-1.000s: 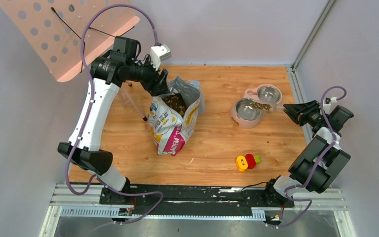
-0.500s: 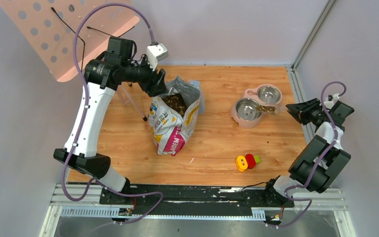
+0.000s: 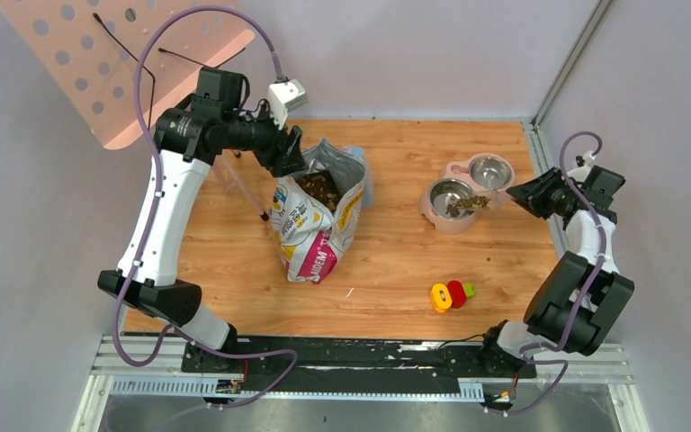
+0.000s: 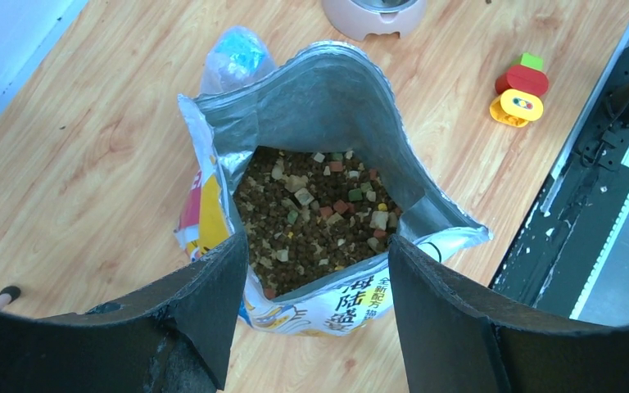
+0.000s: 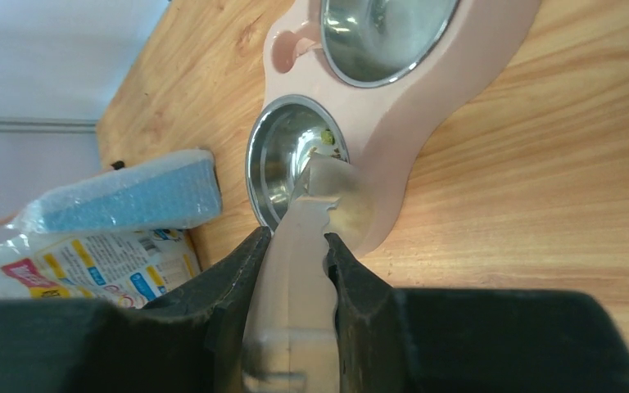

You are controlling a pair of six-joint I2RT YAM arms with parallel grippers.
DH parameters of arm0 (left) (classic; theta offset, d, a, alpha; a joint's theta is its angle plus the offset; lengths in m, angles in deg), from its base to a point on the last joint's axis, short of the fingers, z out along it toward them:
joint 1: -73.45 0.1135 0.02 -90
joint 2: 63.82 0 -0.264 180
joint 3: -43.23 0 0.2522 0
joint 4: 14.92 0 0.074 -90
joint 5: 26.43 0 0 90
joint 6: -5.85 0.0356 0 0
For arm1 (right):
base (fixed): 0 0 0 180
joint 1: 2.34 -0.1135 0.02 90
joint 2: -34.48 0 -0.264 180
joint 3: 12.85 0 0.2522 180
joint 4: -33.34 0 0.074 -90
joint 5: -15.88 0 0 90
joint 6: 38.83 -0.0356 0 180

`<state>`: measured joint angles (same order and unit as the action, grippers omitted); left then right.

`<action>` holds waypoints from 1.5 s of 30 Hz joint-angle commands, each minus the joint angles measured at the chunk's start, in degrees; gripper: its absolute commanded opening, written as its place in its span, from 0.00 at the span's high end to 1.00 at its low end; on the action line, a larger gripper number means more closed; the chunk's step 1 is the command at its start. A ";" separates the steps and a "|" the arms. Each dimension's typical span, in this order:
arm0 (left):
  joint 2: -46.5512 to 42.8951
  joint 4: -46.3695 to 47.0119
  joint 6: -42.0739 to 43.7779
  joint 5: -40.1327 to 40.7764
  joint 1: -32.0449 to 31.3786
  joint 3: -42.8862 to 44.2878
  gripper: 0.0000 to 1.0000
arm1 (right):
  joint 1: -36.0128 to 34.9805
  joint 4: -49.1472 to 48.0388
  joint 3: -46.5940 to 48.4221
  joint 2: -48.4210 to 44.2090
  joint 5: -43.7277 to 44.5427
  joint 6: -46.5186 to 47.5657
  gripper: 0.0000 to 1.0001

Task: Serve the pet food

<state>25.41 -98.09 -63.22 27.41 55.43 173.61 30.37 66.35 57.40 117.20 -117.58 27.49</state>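
The pet food (image 4: 319, 213) fills the open printed bag (image 3: 310, 238), which stands upright mid-table. My left gripper (image 4: 318, 241) hangs open just above the bag's mouth and holds nothing; from above it (image 3: 290, 153) sits at the bag's far-left edge. My right gripper (image 5: 296, 237) is shut on the handle of a translucent scoop (image 5: 307, 221). The scoop is tipped over the nearer steel bowl (image 5: 282, 155) of the pink stand (image 5: 426, 106). Brown kibble (image 3: 468, 202) shows at the scoop's head over that bowl (image 3: 446, 200). The other bowl (image 3: 490, 171) looks bare.
A blue bubble-wrapped pack (image 4: 237, 53) lies behind the bag. A yellow, red and green toy (image 3: 450, 295) sits near the front. A pink perforated board (image 3: 117, 63) on thin pink legs with black feet leans at the back left. The arms' black rail (image 3: 360, 355) runs along the near edge.
My right arm has barely shifted, but has turned the scoop at the nearer bowl. The left arm shifted slightly back, then held still.
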 commanded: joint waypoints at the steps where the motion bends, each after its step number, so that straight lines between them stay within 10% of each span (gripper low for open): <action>1: -0.11 1.91 -1.41 -2.15 -0.26 1.43 0.29 | -3.83 1.86 4.23 -3.37 5.13 6.99 1.00; 15: -0.56 1.56 -1.01 -2.22 -0.52 1.98 0.28 | -15.10 7.46 11.78 -4.22 17.27 19.95 1.00; 34: -1.42 3.06 -2.30 4.36 -0.53 1.73 0.26 | -37.01 14.10 51.00 -1.15 -1.48 12.27 1.00; 45: -7.49 -0.45 2.74 7.72 -0.40 -3.36 0.25 | -56.23 17.91 56.34 7.90 -5.85 27.15 1.00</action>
<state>23.01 -97.12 -63.24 34.12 55.10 172.10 -22.42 82.48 111.65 123.74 -120.12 46.92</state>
